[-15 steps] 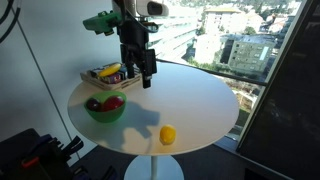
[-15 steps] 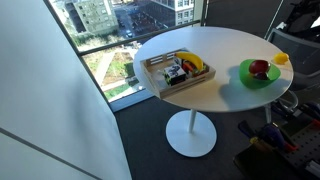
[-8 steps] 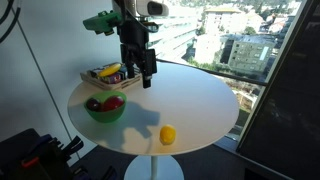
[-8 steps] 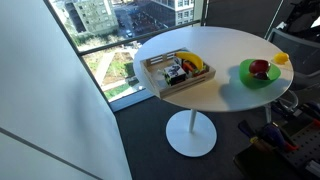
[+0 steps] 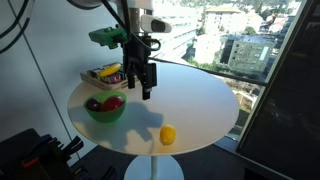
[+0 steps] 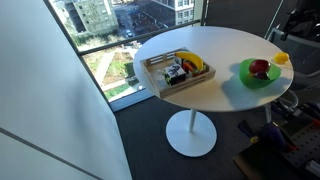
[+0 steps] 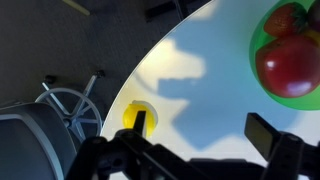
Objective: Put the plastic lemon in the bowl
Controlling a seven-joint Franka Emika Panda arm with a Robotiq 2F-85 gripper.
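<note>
The plastic lemon [image 5: 168,134] lies on the round white table [image 5: 190,95] near its front edge; it also shows at the far table edge in an exterior view [image 6: 281,59] and behind one finger in the wrist view [image 7: 148,114]. The green bowl [image 5: 104,112] sits at the table's left and holds a red fruit [image 5: 113,101]; it shows in an exterior view [image 6: 244,70] and the wrist view [image 7: 262,30]. My gripper [image 5: 144,89] hangs open and empty above the table, between bowl and lemon; its fingers spread wide in the wrist view [image 7: 203,128].
A rectangular wooden tray [image 5: 92,77] with several toys stands at the back left of the table, also seen in an exterior view [image 6: 156,75]. The table's pedestal base [image 6: 190,135] and a chair base [image 7: 65,100] are on the floor. Windows line one side of the table.
The arm has dropped lower and shifted slightly toward the table's middle. The lemon, bowl and tray have not moved.
</note>
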